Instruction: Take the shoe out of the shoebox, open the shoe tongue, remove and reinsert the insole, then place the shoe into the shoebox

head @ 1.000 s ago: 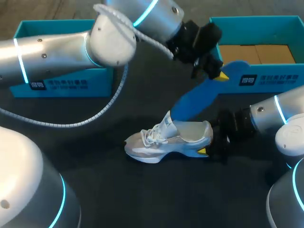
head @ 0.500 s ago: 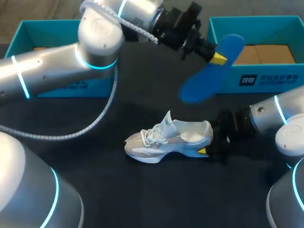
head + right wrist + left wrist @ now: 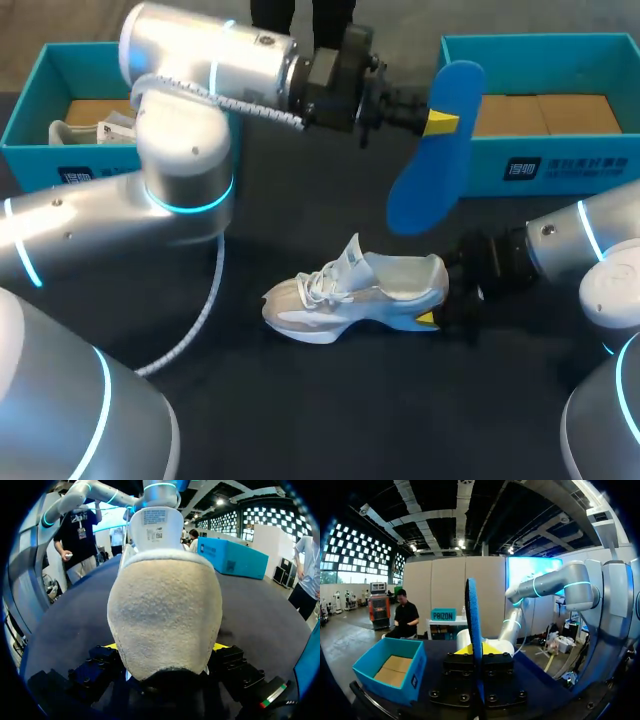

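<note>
Left pincer (image 3: 437,122) pinching insole (image 3: 425,190), seemingly above shoe (image 3: 350,295)

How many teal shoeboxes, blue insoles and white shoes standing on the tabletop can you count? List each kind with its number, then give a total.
Teal shoeboxes: 2 (left, right)
Blue insole: 1
White shoe on the tabletop: 1
Total: 4

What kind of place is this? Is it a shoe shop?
Probably not a shop; it looks like a robot testing station. My left hand holds a blue insole, my right hand grips the heel of a white shoe, and teal shoeboxes sit on the dark table.
</note>
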`<state>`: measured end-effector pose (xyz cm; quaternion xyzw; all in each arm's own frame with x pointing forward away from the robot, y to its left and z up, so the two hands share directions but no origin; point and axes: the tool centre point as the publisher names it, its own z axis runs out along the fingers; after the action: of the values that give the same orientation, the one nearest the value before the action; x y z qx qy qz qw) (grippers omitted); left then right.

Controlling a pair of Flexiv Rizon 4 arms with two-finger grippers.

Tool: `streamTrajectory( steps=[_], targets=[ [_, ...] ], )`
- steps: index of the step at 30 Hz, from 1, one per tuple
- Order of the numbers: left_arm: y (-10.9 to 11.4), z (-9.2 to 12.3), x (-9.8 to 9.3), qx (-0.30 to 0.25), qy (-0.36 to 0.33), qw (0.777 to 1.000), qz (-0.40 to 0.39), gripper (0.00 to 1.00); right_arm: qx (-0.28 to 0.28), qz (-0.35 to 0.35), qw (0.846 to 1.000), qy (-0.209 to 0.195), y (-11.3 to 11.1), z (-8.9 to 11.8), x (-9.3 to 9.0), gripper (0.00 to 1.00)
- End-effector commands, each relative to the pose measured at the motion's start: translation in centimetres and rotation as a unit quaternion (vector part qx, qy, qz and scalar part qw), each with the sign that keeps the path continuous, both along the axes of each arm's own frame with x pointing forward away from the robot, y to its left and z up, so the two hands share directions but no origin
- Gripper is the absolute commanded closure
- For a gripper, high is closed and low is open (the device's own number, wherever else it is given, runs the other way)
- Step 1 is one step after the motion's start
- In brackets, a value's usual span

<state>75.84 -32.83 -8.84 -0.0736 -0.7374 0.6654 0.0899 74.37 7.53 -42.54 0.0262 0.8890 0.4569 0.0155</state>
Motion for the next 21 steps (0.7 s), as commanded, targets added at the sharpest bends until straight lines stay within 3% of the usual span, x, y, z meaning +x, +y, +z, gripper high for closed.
streamTrajectory(
  steps=[1,14,21],
  targets=[
    [0.2,-0.2,-0.4,-0.026,0.004,1.0,0.013,1.0,-0.003,0.0,1.0,0.0,0.2,-0.1,0.0,1.0],
    [0.2,-0.2,-0.4,-0.026,0.004,1.0,0.013,1.0,-0.003,0.0,1.0,0.0,0.2,-0.1,0.0,1.0],
    [1.0,0.5,-2.2,-0.037,0.1,0.994,0.02,1.0,-0.003,0.0,1.0,0.0,0.2,-0.1,0.0,1.0]
  ],
)
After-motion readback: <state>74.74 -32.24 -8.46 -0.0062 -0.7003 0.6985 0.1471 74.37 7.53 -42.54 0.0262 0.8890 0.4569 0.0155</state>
